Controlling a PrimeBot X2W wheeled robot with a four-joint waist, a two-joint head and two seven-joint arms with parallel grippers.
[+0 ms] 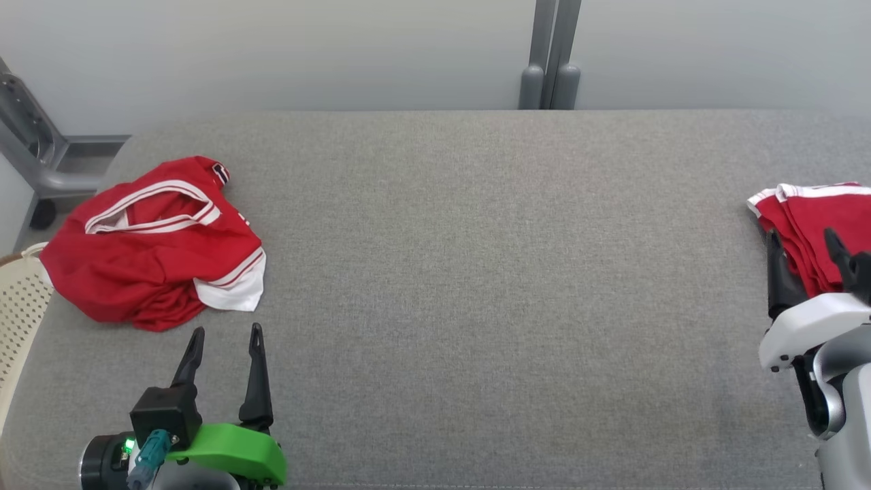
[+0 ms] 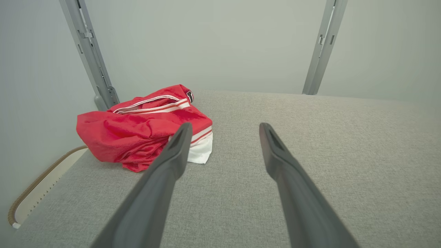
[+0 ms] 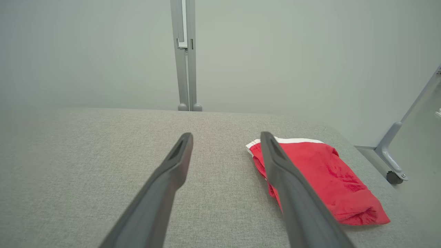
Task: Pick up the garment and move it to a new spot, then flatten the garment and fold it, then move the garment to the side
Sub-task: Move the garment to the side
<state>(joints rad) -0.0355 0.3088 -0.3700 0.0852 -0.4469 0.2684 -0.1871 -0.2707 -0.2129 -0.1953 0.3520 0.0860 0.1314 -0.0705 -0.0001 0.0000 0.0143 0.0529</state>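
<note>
Head view first: grey padded table (image 1: pixel 476 286), with a crumpled garment (image 1: pixel 153 245), red with white stripes and a white hem, heaped near its far left corner beside a pale perforated basket (image 1: pixel 20 306). The left gripper (image 1: pixel 226 330) hovers just short of that heap, fingers spread and holding nothing. At the right edge lies a folded garment (image 1: pixel 816 211), also red with white trim; the right gripper (image 1: pixel 801 237) is over its near side, fingers apart, with no cloth pinched.

Left wrist view: the spread fingers point past the heap's right side, and the white hem is the nearest part of it. A small dark patch with a pale mark sits on the collar, too small to read.

Right wrist view: the fingers stand wide, the left above bare table, the right over the folded piece, which is free.

One piece looks finished and set aside, so the pick-up of the crumpled one seems to be in hand. That calls for the left arm to reach forward and leftward, drop, and close on a thick fold.
</note>
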